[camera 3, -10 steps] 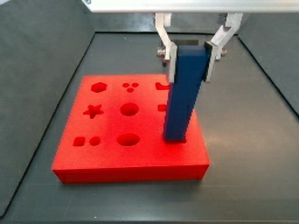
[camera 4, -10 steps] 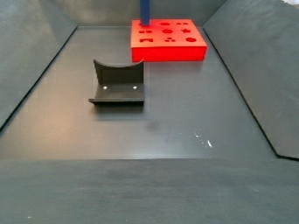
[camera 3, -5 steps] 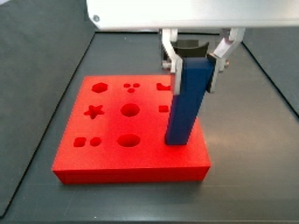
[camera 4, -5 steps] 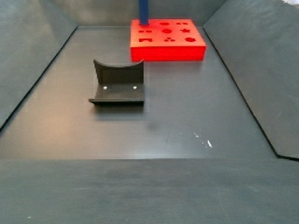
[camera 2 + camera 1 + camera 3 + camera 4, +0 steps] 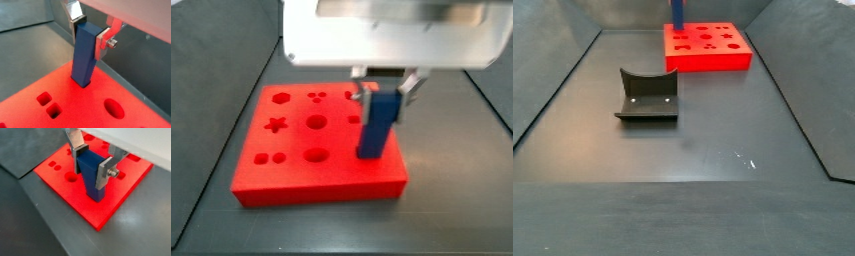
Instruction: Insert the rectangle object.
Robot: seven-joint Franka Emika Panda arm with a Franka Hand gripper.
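Note:
The rectangle object, a long blue bar (image 5: 89,175), stands upright with its lower end in a hole of the red board (image 5: 110,198). It shows in the other wrist view (image 5: 85,57) and in a side view (image 5: 376,125) too. My gripper (image 5: 92,162) is shut on the bar's top, one silver finger (image 5: 105,174) on each side. In a side view only a sliver of the bar (image 5: 676,13) shows above the board (image 5: 708,48) at the far end, and the gripper is out of frame there.
The red board has several shaped holes: star (image 5: 277,126), round (image 5: 317,156), small squares (image 5: 52,111). A dark fixture (image 5: 647,96) stands on the grey floor mid-left. Dark walls enclose the floor (image 5: 687,160).
The gripper and the blue bar have come down; the bar stands shorter above the board. The camera housing now fills the top of the side view.

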